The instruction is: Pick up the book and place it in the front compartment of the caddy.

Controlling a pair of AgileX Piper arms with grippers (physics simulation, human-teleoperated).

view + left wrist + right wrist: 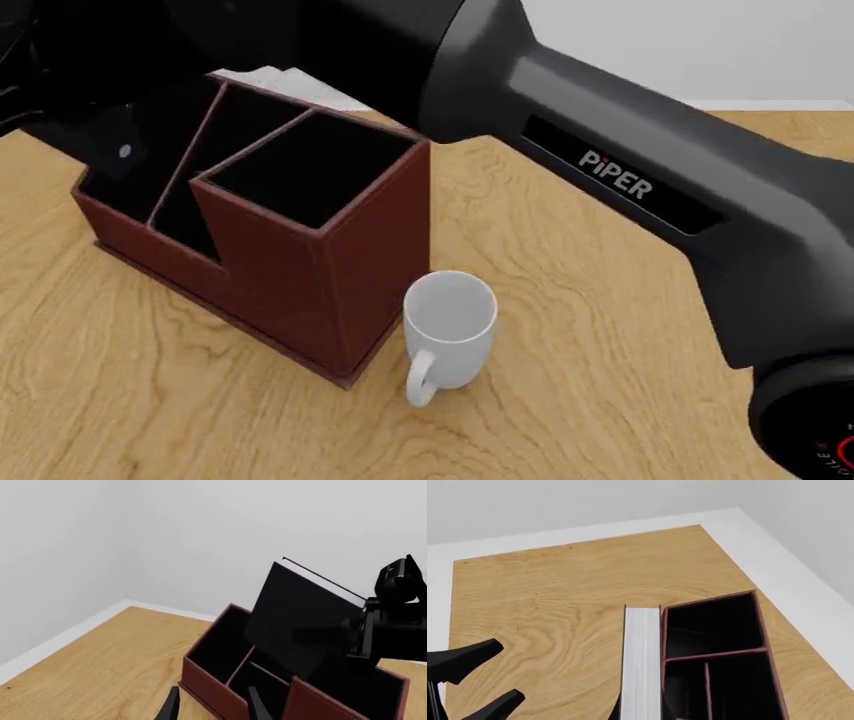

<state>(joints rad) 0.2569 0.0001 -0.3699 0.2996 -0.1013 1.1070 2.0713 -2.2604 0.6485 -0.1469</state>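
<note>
Right gripper (640,712): fingers pinching the book; only the fingertip edges show on either side of the page block in the right wrist view.
Book (300,615): held off the table, tilted, black cover facing the left wrist camera, white page edge uppermost; positioned over the far edge of the caddy, not seated in any compartment.
Left gripper (212,707): fingers spread apart, holding nothing, over the open table, away from the caddy.
Caddy (287,275): on the wooden table (601,340), all three black-lined compartments open.
Mug (447,335): white, upright, at 4 o'clock of the caddy, just beside its corner.
</note>
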